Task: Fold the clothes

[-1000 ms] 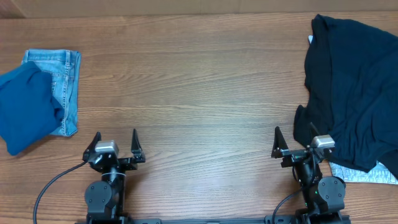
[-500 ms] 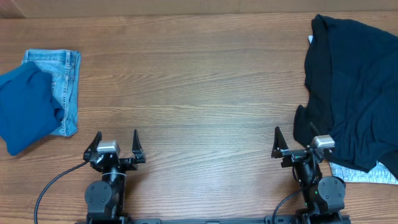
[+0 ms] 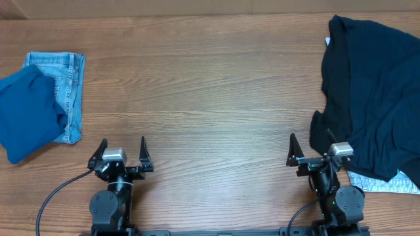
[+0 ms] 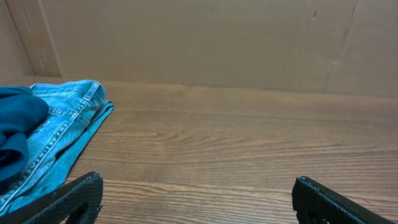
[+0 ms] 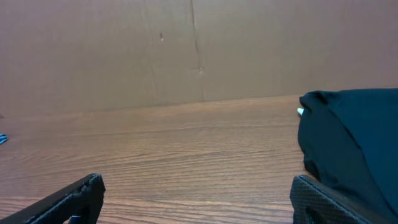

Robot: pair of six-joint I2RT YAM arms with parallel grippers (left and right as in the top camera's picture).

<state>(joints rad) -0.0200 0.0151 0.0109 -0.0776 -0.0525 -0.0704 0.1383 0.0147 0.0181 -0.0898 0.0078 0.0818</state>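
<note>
Overhead: on the wood table (image 3: 210, 85), at the far left, a mid-blue top (image 3: 26, 121) bunched over the near-left part of light-blue jeans (image 3: 71, 72). At the right edge, a large dark navy garment (image 3: 374, 92), loosely spread from far to near, covering part of a pale patterned cloth (image 3: 387, 185) at its near end. Near edge, left: left gripper (image 3: 123, 145), jaws spread wide, holding nothing, well apart from the top. Near edge, right: right gripper (image 3: 310, 141), equally wide, empty, just beside the navy garment's near-left hem; contact not clear.

Left wrist: black fingers (image 4: 68, 200) at both lower corners, bare wood between; jeans and top at the left, beyond the left finger; brown wall board (image 4: 217, 37) behind.

Right wrist: fingers (image 5: 68, 199) wide apart at the lower corners, nothing between; navy garment at the right, a small pale tag (image 5: 300, 112) at its far-left edge.
</note>
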